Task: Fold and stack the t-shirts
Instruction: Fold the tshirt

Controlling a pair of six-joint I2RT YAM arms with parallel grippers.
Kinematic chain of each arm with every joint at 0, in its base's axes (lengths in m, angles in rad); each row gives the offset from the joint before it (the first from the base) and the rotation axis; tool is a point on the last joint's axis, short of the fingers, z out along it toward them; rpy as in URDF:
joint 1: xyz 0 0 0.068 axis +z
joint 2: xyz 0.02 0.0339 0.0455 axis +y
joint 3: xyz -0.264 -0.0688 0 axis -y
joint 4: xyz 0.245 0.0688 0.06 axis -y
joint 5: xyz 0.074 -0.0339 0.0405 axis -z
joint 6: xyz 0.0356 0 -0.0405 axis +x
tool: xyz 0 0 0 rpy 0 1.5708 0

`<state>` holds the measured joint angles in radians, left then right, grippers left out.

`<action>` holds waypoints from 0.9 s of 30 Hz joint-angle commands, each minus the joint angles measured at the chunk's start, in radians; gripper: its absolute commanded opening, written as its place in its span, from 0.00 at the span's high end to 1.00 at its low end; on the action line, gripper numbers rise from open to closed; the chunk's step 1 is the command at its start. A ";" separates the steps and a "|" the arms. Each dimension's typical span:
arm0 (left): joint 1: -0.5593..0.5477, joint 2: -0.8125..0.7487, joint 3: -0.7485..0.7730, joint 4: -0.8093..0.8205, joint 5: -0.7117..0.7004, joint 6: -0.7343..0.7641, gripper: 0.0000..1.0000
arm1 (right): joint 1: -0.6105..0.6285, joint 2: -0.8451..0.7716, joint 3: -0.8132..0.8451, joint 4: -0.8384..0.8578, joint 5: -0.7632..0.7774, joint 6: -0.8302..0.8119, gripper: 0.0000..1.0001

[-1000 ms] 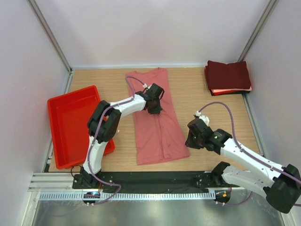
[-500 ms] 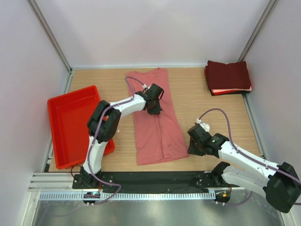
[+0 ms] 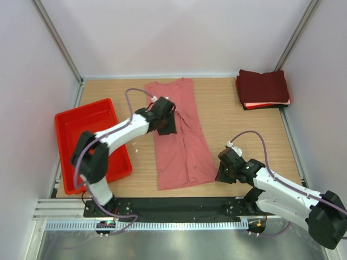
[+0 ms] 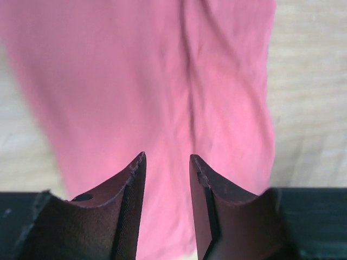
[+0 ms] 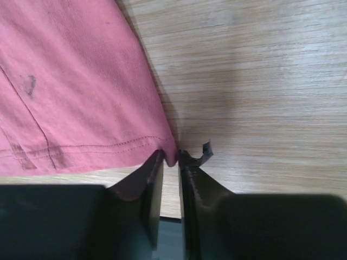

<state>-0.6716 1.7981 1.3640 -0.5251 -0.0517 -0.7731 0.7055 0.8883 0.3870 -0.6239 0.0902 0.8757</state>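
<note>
Edges: pale walls (image 3: 179, 38) closed the table (image 3: 227, 108) on the far, left and right sides. A red tray (image 3: 81, 107) sat by the left edge, and a wide strip of bare wood lay right of the shirt.
Shirt: the salmon-pink t-shirt (image 3: 181, 146) lay flat mid-table, its long axis running near to far, neck end far and hem near.
Stack: the folded maroon t-shirts (image 3: 263, 86) sat in the far right corner, well apart from the pink one.
Left arm: its elbow was over the tray and its forearm reached right. The left gripper (image 3: 167, 125) hung over the shirt's upper left part, fingers (image 4: 133, 179) spread with nothing between them.
Right arm: it lay low along the near edge. The right gripper (image 3: 221, 173) was at the hem's right corner, fingers (image 5: 154, 173) a narrow slit apart, and the corner sat at their tips.
</note>
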 commanded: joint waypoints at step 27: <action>-0.207 -0.731 -0.928 0.085 0.136 -0.486 0.55 | 0.008 -0.107 0.059 -0.027 -0.014 0.016 0.99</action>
<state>-0.8543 1.0546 0.4461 -0.4976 0.1146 -1.1938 0.7059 0.7971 0.4084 -0.6651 0.0795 0.8928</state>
